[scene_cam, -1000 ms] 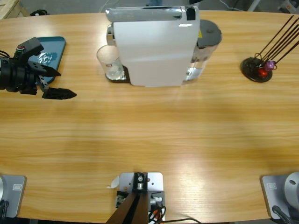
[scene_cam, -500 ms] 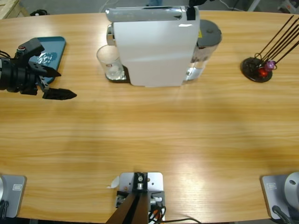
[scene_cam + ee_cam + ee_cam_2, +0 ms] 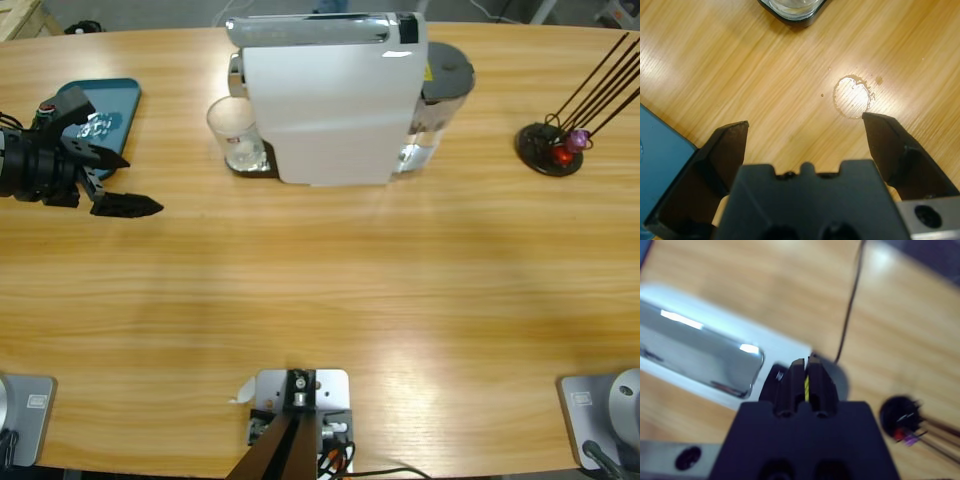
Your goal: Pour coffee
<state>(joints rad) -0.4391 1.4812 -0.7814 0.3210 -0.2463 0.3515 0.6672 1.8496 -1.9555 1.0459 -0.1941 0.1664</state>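
Observation:
A white coffee machine (image 3: 330, 100) with a chrome top (image 3: 705, 355) stands at the back middle of the table. An empty glass (image 3: 233, 132) sits on its black drip tray at the machine's left; the left wrist view shows the glass (image 3: 795, 6) at its top edge. My left gripper (image 3: 140, 182) hovers open and empty over bare wood at the far left, well short of the glass; in its own view the left gripper (image 3: 805, 125) has its jaws wide apart. My right gripper (image 3: 806, 362) is shut above the machine and does not show in the high view.
A blue tray (image 3: 120, 95) holding a shiny puddle of water lies behind the left gripper, its corner (image 3: 660, 160) beside the left jaw. A wet ring (image 3: 854, 97) marks the wood. A black stand of sticks (image 3: 550, 148) is at the back right.
The left gripper has stayed in place at the left edge. A black tip that showed at the top edge over the machine is gone from the high view.

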